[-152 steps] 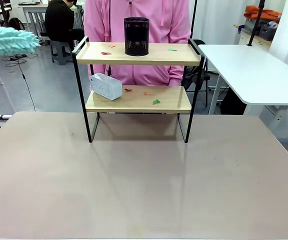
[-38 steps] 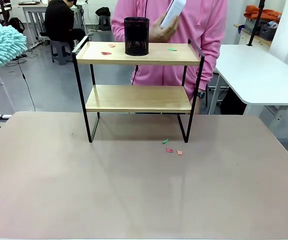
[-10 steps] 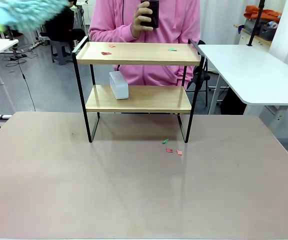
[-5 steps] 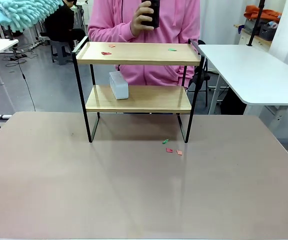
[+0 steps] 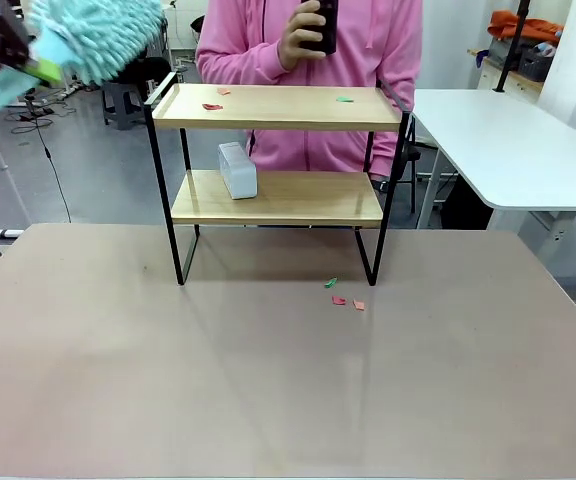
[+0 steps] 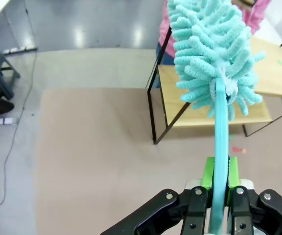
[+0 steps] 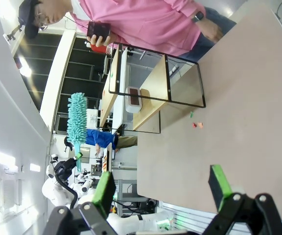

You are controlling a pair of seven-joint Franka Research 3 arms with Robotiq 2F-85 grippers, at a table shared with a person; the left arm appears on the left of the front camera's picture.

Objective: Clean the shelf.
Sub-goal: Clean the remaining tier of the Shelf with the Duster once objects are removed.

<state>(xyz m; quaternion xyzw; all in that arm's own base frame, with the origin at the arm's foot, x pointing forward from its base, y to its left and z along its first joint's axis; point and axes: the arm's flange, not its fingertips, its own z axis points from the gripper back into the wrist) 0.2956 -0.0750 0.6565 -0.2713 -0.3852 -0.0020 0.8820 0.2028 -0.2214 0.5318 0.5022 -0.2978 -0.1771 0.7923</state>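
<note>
Here the left gripper (image 6: 220,177) clamps a teal duster (image 5: 98,35) up-left of the shelf (image 5: 278,108); the right gripper (image 7: 160,188) gapes empty.

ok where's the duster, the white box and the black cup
duster (image 6: 214,54), left wrist view, on its fluffy head
white box (image 5: 236,168), front view, middle of its body
black cup (image 5: 328,20), front view, on its side wall

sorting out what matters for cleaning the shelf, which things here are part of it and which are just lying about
Job: shelf, duster in left gripper, scraps on top of it.
Lying about: white box on its lower level, side table.
</note>
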